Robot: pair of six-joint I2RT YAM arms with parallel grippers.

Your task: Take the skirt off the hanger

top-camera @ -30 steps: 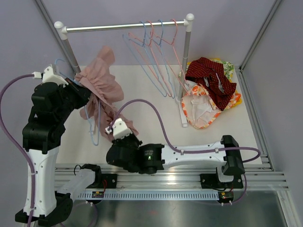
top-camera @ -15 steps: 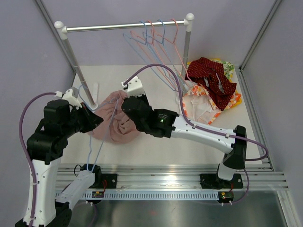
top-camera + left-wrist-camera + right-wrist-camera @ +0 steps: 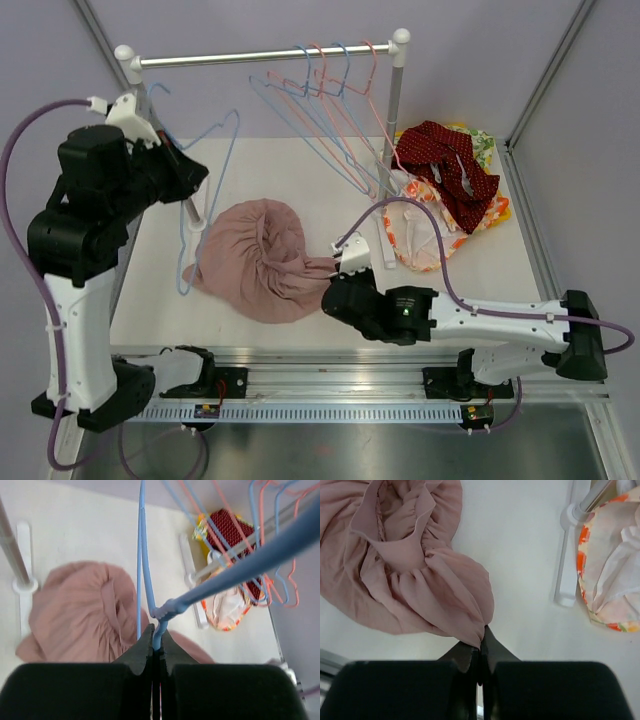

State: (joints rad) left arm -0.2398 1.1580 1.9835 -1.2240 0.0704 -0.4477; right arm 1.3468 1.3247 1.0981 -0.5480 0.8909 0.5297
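Dusty pink gathered fabric skirt lies crumpled on the white desk, off the light blue wire hanger, which the left fingers clamp aloft; right fingers pinched shut on the skirt's edge

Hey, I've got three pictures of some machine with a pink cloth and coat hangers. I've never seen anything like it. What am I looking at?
These are two robot arms fixed at the near edge of a white table, each ending in a two-finger gripper. The wide picture looks down from above and behind them. The other two come from small cameras on each wrist, so the dark shapes at the bottom are the fingers. The left gripper is shut on a blue hanger, lifted above the table. The right gripper is shut on an edge of the pink skirt, which lies crumpled on the table. At the back stands a rail with spare hangers, and to the right a pile of clothes.
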